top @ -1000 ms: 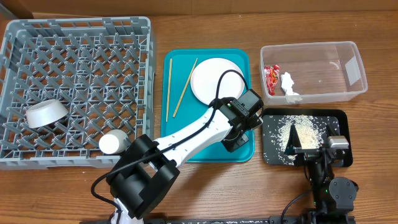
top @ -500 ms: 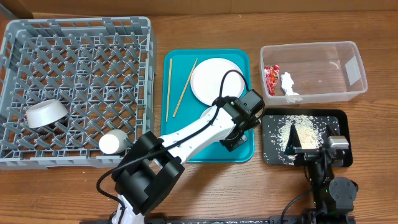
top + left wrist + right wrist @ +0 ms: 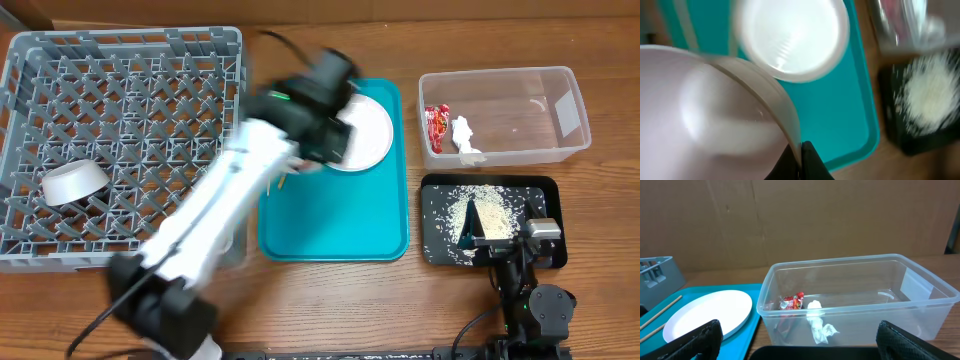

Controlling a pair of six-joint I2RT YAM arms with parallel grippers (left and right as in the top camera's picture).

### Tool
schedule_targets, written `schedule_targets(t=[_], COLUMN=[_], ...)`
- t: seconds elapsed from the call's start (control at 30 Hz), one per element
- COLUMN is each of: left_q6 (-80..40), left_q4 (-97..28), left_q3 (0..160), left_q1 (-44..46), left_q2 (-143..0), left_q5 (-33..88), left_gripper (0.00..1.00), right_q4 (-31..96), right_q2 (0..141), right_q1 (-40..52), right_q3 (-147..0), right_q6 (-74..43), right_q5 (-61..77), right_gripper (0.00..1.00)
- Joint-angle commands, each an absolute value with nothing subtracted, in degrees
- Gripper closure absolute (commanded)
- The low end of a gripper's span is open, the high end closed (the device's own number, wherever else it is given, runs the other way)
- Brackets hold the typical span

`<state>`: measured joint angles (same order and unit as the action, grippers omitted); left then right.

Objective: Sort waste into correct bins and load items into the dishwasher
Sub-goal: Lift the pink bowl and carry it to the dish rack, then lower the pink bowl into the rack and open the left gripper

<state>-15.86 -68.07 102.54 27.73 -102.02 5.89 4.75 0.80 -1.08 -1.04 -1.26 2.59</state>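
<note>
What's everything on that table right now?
dish rack: one, grey, left.
bowl: one, white, in the dish rack.
serving tray: one, teal, centre.
plate: one, white, on the serving tray.
chopsticks: two, wooden, beside the plate.
tub: one, clear, right.
wrapper: one, red, in the tub.
tissue: one, white, in the tub.
black tray: one, black, near the tub.
rice: heap, white, in black tray.
pale dish: one, whitish, in left gripper.
left gripper: one, black, shut on pale dish.
right gripper: one, black, open over black tray.
</note>
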Motion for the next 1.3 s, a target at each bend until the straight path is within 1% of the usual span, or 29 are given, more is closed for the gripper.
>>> schedule_targets(t=[0.0,0.13,0.23,0.33,0.4,0.5,0.57,0.7,0.9,1.0,1.27], left_q6=[-20.34,-17.65,-15.64,-12.75,-11.27,-11.42,-11.64,-11.55,-12.01,-11.68,-5.50], left_q4=[-68.49,-67.59,-65.73,-62.54,-58.41,-49.08,-44.25,-40.84,-30.65,-29.32,-26.94], left_q3=[104.03,103.81,102.98,101.75,100.44,97.73,96.01,93.21,91.55,91.55,91.55], left_q1=[12.34,-3.92,-13.74,-23.59,-28.86,-35.09,-37.65,-40.32,-43.29,-44.49,-48.47], left_q2=[-95.92,-95.96,-97.12,-98.94,-99.90,-101.56,-103.37,-107.81,-114.37,-116.36,-119.81], left_q5=[20.62,34.87,43.53,54.81,62.15,72.75,78.26,79.99,89.27,89.23,89.67], left_gripper=[0.96,0.96,0.96,0.96,0.96,0.96,0.96,0.96,0.95,0.96,0.96], right_q4=[4.51,4.51,4.51,4.51,4.51,4.51,4.51,4.51,4.51,4.51,4.51], right_q2=[0.16,0.16,0.16,0.16,0.16,0.16,0.16,0.16,0.16,0.16,0.16], right_q1=[-1.26,-1.26,-1.26,-1.26,-1.26,-1.26,-1.26,-1.26,-1.26,-1.26,-1.26], right_q3=[-0.45,-0.45,-0.45,-0.45,-0.45,-0.45,-0.45,-0.45,-0.45,-0.45,-0.45], right_q6=[-1.04,-1.04,-1.04,-1.04,-1.04,-1.06,-1.04,-1.04,-1.04,-1.04,-1.04], right_q5=[2.63,2.63,2.61,2.61,2.61,2.63,2.63,2.61,2.63,2.61,2.63], right_gripper=[0.00,0.00,0.00,0.00,0.00,0.00,0.00,0.00,0.00,0.00,0.00])
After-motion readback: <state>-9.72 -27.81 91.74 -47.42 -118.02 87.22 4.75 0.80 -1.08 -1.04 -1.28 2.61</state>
